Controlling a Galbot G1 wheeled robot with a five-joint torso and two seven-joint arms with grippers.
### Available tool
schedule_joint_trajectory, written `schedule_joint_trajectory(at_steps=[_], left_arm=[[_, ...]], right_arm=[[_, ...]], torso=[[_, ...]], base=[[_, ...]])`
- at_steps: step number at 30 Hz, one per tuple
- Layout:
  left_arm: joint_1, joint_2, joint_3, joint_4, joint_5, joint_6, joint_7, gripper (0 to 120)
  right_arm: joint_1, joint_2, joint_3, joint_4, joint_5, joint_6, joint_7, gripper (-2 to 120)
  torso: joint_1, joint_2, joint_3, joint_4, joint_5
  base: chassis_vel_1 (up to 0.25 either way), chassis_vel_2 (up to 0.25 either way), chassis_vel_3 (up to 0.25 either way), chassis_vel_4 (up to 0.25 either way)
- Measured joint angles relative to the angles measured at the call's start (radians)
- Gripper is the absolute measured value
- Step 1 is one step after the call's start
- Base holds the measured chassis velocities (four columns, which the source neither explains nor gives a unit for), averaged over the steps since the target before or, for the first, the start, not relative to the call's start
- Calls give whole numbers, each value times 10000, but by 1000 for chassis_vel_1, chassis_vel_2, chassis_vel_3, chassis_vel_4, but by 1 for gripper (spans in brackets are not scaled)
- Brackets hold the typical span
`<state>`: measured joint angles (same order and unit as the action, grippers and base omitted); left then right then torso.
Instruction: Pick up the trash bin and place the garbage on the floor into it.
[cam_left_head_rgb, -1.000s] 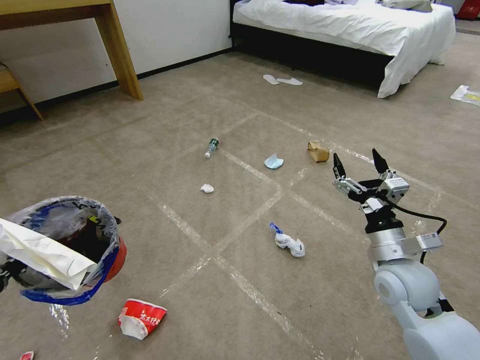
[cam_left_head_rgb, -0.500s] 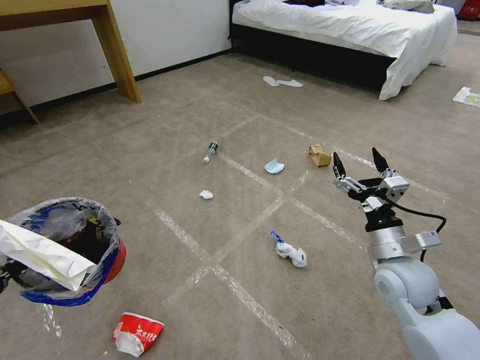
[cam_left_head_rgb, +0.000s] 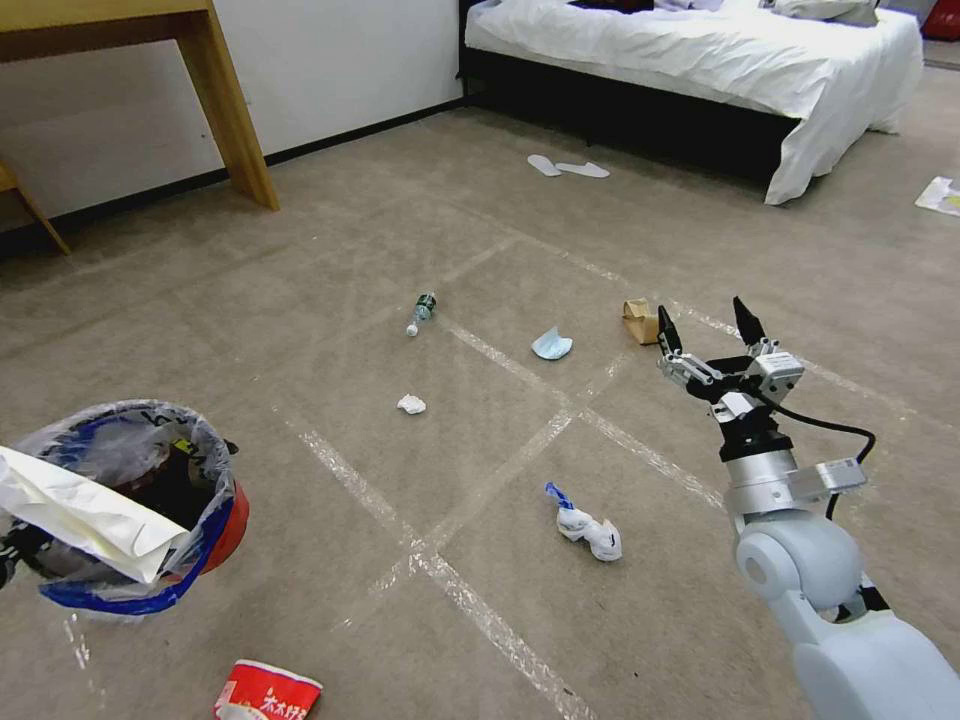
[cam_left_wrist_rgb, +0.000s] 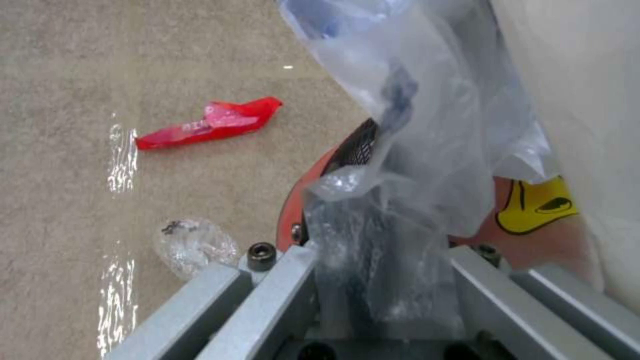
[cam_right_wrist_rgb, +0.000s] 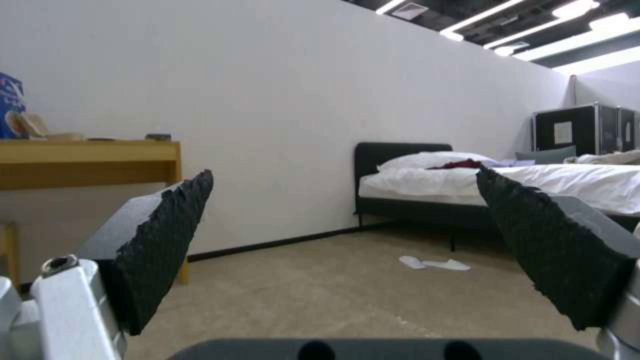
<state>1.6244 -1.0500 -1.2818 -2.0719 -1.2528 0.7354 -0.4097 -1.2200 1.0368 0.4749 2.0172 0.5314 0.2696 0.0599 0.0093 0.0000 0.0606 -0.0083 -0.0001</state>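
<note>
The carpeted floor (cam_left_head_rgb: 330, 290), beige-brown and crossed by shiny tape lines, spreads out beneath both arms, with a white-sheeted bed (cam_left_head_rgb: 700, 50) well beyond the right gripper and a wooden table leg (cam_left_head_rgb: 235, 110) far off toward the left. The red trash bin (cam_left_head_rgb: 225, 520), lined with a crinkly clear bag (cam_left_head_rgb: 120, 445) edged in blue, hangs at the left edge of the head view, tilted, with a large sheet of white paper (cam_left_head_rgb: 80, 510) lying across its mouth; in the left wrist view the left gripper (cam_left_wrist_rgb: 380, 280) has its grey fingers (cam_left_wrist_rgb: 280, 295) closed against the bin's rim with bag plastic bunched between them, and a yellow sticker (cam_left_wrist_rgb: 533, 207) with a dark mark shows on the red wall, its print unreadable. The right gripper (cam_left_head_rgb: 703, 330) is raised above the carpet, its black serrated fingertips (cam_right_wrist_rgb: 167, 240) spread wide with nothing between them. Just beside its left fingertip lies a brown paper bag (cam_left_head_rgb: 640, 320); farther to its left are a blue mask (cam_left_head_rgb: 551, 344), a small green-labelled bottle (cam_left_head_rgb: 421, 312) and a crumpled tissue (cam_left_head_rgb: 411, 404). Nearer the robot than this gripper sits a white wad with a blue tail (cam_left_head_rgb: 588, 525). Below the bin lies a red paper cup (cam_left_head_rgb: 265, 692) with white Chinese characters too small to read. A red wrapper (cam_left_wrist_rgb: 210, 122) with faint pale print and a clear crumpled scrap (cam_left_wrist_rgb: 193, 245) lie on the carpet near the left gripper.
</note>
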Motion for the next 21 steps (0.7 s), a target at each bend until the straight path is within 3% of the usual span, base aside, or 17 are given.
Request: schedule_joint_trajectory(at_steps=[14, 19, 21], left_arm=[[-137, 88, 97, 220, 19, 0, 9, 0], [-115, -36, 215, 145, 164, 0, 50, 0], [-43, -85, 224, 4, 172, -1, 60, 0]], right_arm=[[149, 22, -76, -200, -150, -191, 519, 100], [310, -137, -193, -30, 182, -1145, 1465, 100], [697, -426, -313, 63, 761, -2179, 2230, 100]], torso=[[0, 0, -1, 0, 1], [0, 0, -1, 0, -1], [0, 0, -1, -1, 2]], base=[[0, 0, 0, 0], [0, 0, 0, 0], [0, 0, 0, 0]])
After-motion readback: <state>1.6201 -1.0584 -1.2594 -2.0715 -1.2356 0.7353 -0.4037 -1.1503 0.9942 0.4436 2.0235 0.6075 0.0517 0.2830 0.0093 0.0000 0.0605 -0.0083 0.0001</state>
